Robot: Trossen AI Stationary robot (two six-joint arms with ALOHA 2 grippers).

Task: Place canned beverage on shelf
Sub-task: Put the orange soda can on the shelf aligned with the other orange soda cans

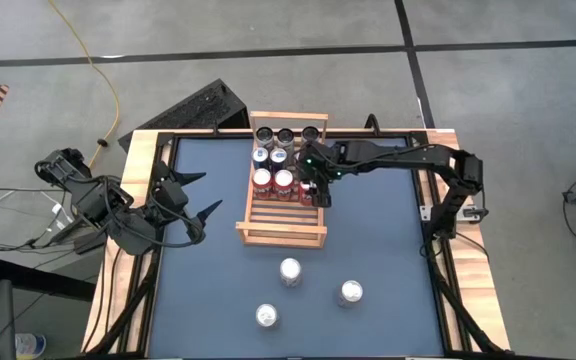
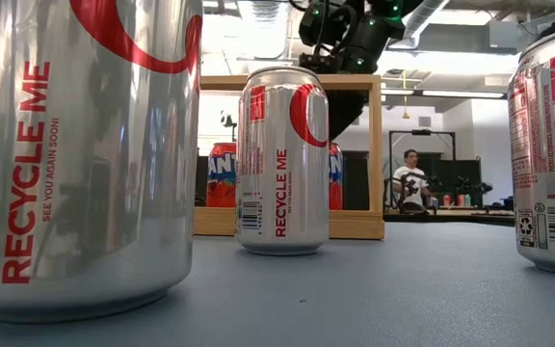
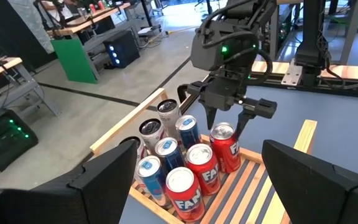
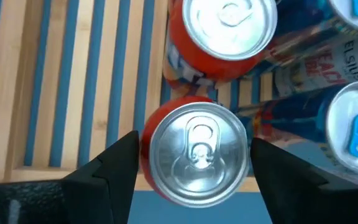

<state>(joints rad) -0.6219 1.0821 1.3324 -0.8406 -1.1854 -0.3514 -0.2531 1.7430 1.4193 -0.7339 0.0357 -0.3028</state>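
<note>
The shelf (image 1: 281,215), a light-wood slatted rack, lies mid-table with several cans standing at its far end: dark-topped ones (image 1: 286,135), blue ones (image 1: 271,155) and red ones (image 1: 273,180). My right gripper (image 4: 194,168) is over the shelf's right side, part open around a red can (image 3: 227,149) that stands beside the other red cans. My left gripper (image 1: 196,195) waits open above the table's left edge, holding nothing. Three silver cans (image 1: 290,271), (image 1: 351,293), (image 1: 267,316) stand on the blue table surface nearer the front. My right gripper has the red can between its two fingers (image 4: 120,165), not yet gripped, one on each side of the can's upper wall (image 4: 151,155) just below the silver top. The fingers come from above, slanting down. The can is upright, with its base down at the shelf's slats.
The shelf's near half (image 1: 280,222) shows bare slats, with a raised rail at the near end (image 1: 281,238). The silver cans loom large in the low view (image 2: 279,159). A wooden frame (image 1: 138,200) borders the table. A person (image 2: 410,178) sits far behind the table.
</note>
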